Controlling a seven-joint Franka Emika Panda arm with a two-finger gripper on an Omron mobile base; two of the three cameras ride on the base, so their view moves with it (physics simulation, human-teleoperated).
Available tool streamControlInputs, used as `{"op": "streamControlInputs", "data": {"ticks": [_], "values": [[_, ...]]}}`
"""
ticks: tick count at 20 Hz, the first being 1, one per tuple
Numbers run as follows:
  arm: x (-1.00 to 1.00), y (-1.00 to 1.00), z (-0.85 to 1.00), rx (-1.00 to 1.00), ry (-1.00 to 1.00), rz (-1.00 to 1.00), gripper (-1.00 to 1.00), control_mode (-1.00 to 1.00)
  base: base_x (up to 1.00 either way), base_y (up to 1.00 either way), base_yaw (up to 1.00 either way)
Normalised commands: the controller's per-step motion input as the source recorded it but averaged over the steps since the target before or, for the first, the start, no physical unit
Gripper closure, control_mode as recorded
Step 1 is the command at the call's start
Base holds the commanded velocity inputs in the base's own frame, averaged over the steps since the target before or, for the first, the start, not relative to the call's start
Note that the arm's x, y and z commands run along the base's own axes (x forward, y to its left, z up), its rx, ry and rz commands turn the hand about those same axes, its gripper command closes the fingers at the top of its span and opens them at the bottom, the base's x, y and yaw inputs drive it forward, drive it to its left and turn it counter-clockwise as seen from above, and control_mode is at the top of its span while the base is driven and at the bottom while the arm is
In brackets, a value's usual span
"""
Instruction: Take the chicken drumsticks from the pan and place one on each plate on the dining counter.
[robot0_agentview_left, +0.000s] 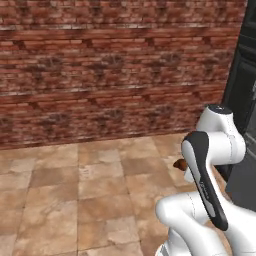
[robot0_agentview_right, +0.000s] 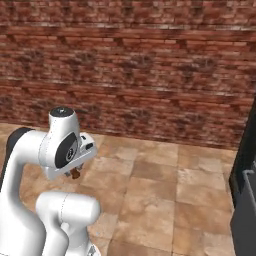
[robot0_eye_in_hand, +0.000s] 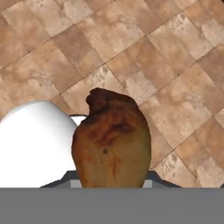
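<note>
One chicken drumstick (robot0_eye_in_hand: 111, 144), orange-brown and glazed, stands large at the bottom middle of the hand view, over the floor tiles. My gripper (robot0_agentview_right: 76, 169) is shut on it, and the meat hides the fingertips. A small brown end of the drumstick (robot0_agentview_left: 179, 164) peeks out from behind the arm's upper link in the left base view. It also shows as a brown bit of drumstick (robot0_agentview_right: 75, 174) under the white hand in the right base view. The pan, the plates and the dining counter are out of view.
A red brick wall (robot0_agentview_left: 115, 70) closes off the front. Brown stone floor tiles (robot0_agentview_left: 90, 195) spread out below the hand. A tall dark unit (robot0_agentview_left: 245, 90) stands at the right edge, seen too as a dark unit (robot0_agentview_right: 245, 200).
</note>
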Motion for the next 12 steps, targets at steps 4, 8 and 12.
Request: {"op": "streamControlInputs", "data": {"ticks": [4,8,12], "values": [[0.00,0.00,0.00,0.00,0.00,0.00,1.00,1.00,1.00,0.10,0.52],[0.00,0.00,0.00,0.00,0.00,0.00,1.00,1.00,0.98,0.04,0.56],[0.00,0.00,0.00,0.00,0.00,0.00,1.00,1.00,0.90,0.03,0.60]]}}
